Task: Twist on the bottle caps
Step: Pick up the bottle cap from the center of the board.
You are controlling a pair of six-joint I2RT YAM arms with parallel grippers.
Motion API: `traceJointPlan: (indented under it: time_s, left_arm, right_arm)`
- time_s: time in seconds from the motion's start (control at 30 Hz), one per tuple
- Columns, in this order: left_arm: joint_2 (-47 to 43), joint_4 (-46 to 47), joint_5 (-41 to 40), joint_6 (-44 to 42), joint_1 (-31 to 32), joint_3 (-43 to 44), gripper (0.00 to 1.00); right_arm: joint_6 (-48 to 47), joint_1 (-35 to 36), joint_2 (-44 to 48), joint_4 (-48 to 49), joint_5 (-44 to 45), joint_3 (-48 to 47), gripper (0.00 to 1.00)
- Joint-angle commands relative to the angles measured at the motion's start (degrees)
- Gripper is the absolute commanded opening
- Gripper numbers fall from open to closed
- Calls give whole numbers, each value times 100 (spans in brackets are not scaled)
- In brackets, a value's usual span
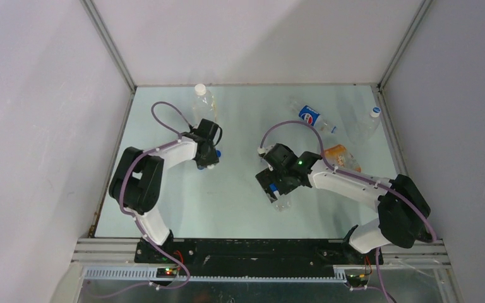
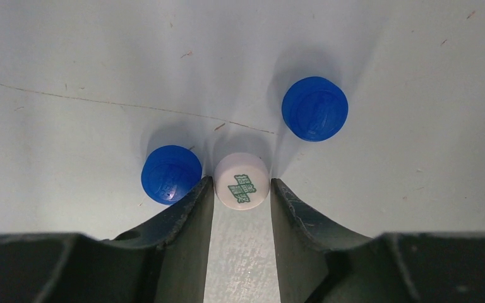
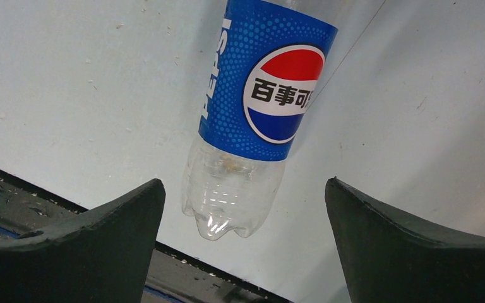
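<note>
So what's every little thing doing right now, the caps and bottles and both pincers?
white cap: flat on the table, top up, between the left fingers.
left pincer: narrowed around the white cap.
near blue cap: loose, against the outside of one finger.
far blue cap: loose, apart from the rest.
Pepsi bottle: lying down, not gripped.
right pincer: wide open, holding nothing.
standing bottle: upright, white cap on.

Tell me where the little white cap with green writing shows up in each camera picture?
Top external: mostly hidden beneath the left gripper; a small white bit shows between blue specks.
Left wrist: the white cap sits low in the middle, between the two fingers.
Right wrist: not in it.
Shared landmark: the left gripper, with blue caps beside it.
</note>
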State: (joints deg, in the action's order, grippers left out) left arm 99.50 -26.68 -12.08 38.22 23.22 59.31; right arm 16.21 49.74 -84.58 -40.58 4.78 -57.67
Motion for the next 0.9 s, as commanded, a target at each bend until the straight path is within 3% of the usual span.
traceJointPlan:
  time_s: [0.0,0.3,0.43,0.6,0.8,0.87]
  left_arm:
    - [98,-50,-162,-131,-40,251,44]
    - [193,-60,-76,-218,-137,304,42]
    - [180,-37,29,-243,-139,288,30]
    - [-39,21,203,-291,-134,116,23]
    - [-693,341,726,-703,-126,-264,3]
    - [-999,530,987,-887,-114,-430,1]
  right_arm:
    - [89,-23,225,130,45,19,99]
    - [202,0,301,206,36,133,99]
    - [204,-2,349,221,42,133,99]
    - [189,-6,358,255,48,131,99]
    - [412,-86,251,294,-115,32,99]
    - [505,-158,165,360,-229,17,99]
